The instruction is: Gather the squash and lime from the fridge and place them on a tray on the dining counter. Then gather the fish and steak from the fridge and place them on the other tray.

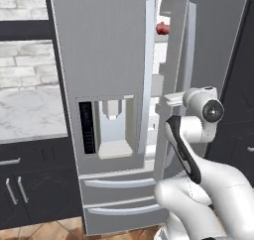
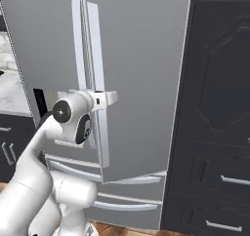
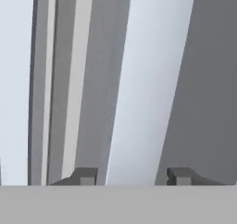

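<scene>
Hand view shows the gripper [image 3: 133, 176] with its two fingertips closed around the pale bar handle [image 3: 139, 89] of the fridge [image 1: 104, 60] right door. In the left base view that door stands slightly ajar, and a red lump (probably the steak [image 1: 162, 29]) shows on a far upper shelf. Judging by this, nothing is gathered yet; all four items remain to fetch.

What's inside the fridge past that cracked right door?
Through the gap beside the right door of the fridge, white shelving and one red item show. Both doors cover everything else.
</scene>
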You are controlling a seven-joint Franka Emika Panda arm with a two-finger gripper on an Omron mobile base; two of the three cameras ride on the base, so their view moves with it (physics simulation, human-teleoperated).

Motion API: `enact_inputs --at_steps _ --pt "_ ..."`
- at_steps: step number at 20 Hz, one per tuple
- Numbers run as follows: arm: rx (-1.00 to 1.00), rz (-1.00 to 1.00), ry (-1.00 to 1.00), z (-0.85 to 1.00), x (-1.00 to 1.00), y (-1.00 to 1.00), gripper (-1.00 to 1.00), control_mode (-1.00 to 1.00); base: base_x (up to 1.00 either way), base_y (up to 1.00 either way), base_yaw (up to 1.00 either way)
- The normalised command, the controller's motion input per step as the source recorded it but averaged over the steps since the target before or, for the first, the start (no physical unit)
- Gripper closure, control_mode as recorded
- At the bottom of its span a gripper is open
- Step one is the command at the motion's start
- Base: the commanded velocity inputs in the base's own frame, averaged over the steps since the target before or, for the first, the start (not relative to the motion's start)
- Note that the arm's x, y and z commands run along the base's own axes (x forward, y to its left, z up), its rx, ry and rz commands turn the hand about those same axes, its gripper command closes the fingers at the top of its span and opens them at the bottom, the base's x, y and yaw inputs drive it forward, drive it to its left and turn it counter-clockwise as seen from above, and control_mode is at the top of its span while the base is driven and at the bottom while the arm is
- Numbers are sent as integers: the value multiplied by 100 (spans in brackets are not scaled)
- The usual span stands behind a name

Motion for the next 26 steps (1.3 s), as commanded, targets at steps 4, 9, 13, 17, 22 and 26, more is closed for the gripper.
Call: enact_inputs --at_steps 4,9,13,17,22,26 --pt "1 -6 0 11 -73 -28 100 -100 0 0 0" --pt "0 -4 -2 4 -75 -11 -100 -100 0 0 0" --pt "-5 0 -17 45 -72 15 -100 -100 0 0 0" --pt "-2 0 -3 93 -29 22 -100 -100 0 0 0" --pt "-5 0 -5 100 -28 22 -100 -100 0 0 0" --pt "-5 0 -2 94 -63 18 -100 -100 0 0 0"
